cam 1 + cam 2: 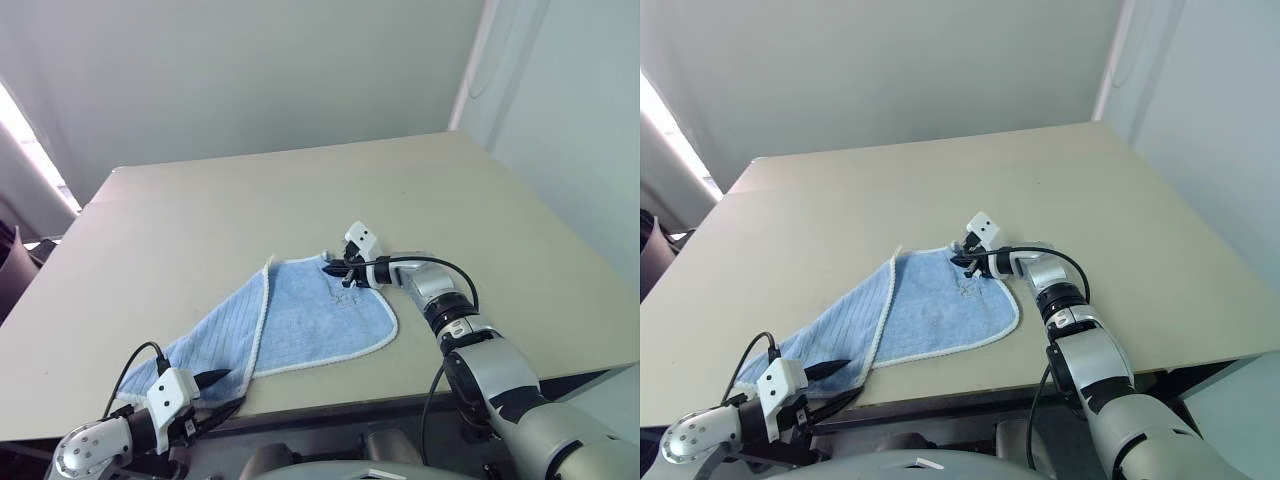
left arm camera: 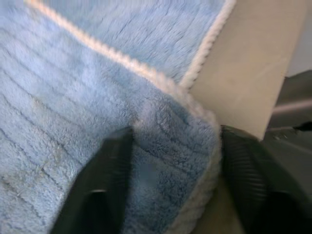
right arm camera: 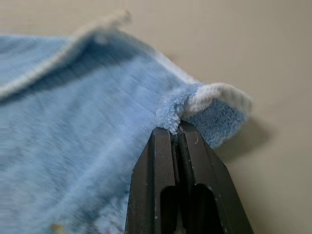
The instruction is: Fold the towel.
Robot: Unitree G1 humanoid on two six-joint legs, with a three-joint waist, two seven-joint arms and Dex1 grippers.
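The light blue towel [image 1: 320, 320] with a whitish border lies on the beige table [image 1: 300, 190], stretched from the middle toward the near left edge, with one flap folded over. My right gripper [image 3: 176, 127] is shut on the towel's far right corner, which is lifted slightly off the table, as the left eye view also shows for the right gripper [image 1: 345, 268]. At the table's front edge my left gripper [image 1: 228, 390] stands open around the towel's near left corner. In the left wrist view its fingers [image 2: 105, 185] stand apart, with the bunched corner of the towel [image 2: 170, 136] between them.
The table's front edge [image 1: 400, 405] runs just under the left gripper, and the towel's near corner reaches it. Bare tabletop [image 1: 200, 230] extends behind and to both sides of the towel. A pale wall [image 1: 250, 70] stands beyond the far edge.
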